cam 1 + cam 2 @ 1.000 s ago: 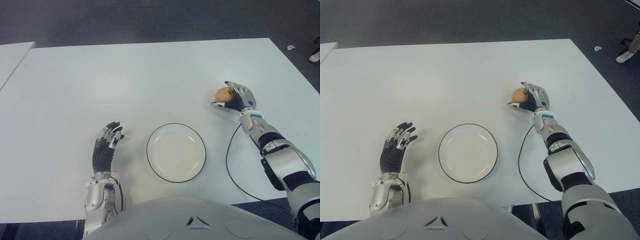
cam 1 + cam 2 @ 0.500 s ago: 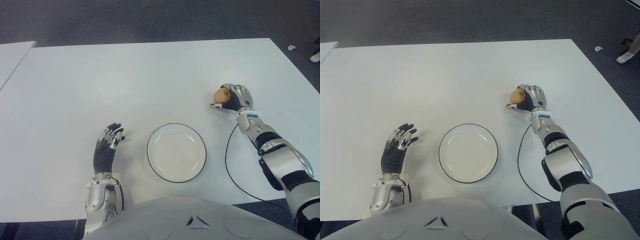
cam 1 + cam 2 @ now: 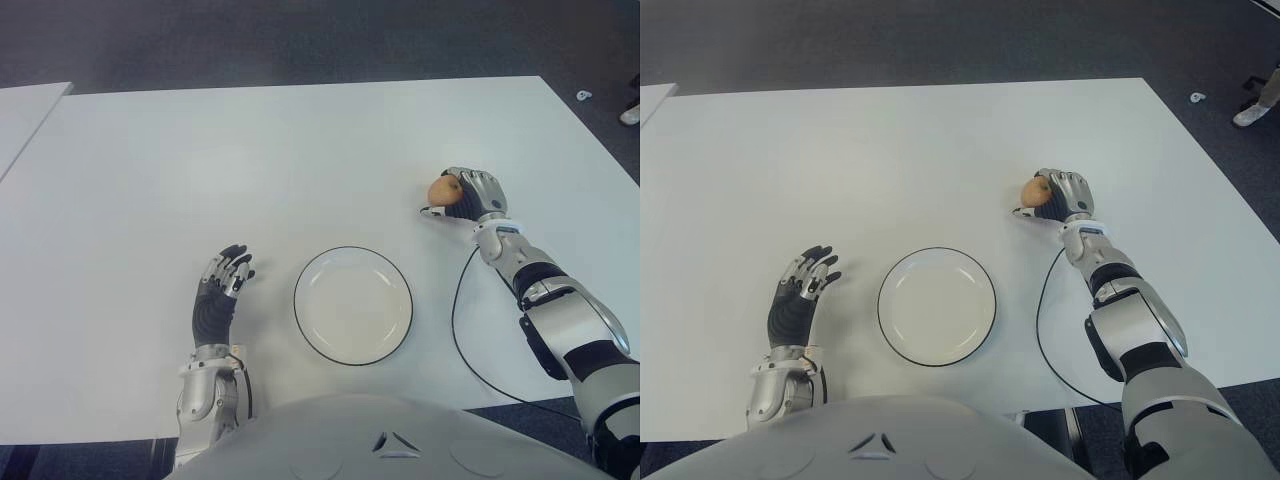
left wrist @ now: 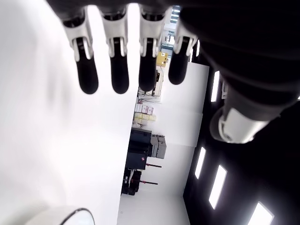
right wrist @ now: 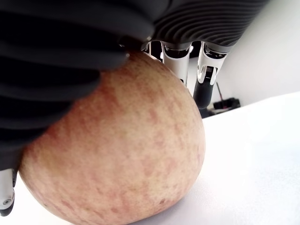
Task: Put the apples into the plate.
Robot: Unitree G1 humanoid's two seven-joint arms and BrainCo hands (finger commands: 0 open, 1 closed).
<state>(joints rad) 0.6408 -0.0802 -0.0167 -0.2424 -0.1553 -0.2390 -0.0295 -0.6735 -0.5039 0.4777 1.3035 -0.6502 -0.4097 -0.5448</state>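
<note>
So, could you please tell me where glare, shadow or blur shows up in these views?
Left wrist view: the white table is washed out by glare, the black fingertips sharp against it. Right wrist view: the speckled red-yellow apple fills the frame, the right hand shading its upper left. Eye views: even light, with faint shadows under the black-rimmed white plate and the left hand.

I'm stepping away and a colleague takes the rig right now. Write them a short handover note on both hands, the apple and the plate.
Right hand: fingers closed around the apple, far right of the table. The wrist view shows the apple low against the tabletop; whether it is lifted is unclear.
Left hand: open, holding nothing, left of the plate.
Plate: nothing in it, front centre.
Done: apple grasped.
Left: carry it to the plate and release. Only one apple is visible.
</note>
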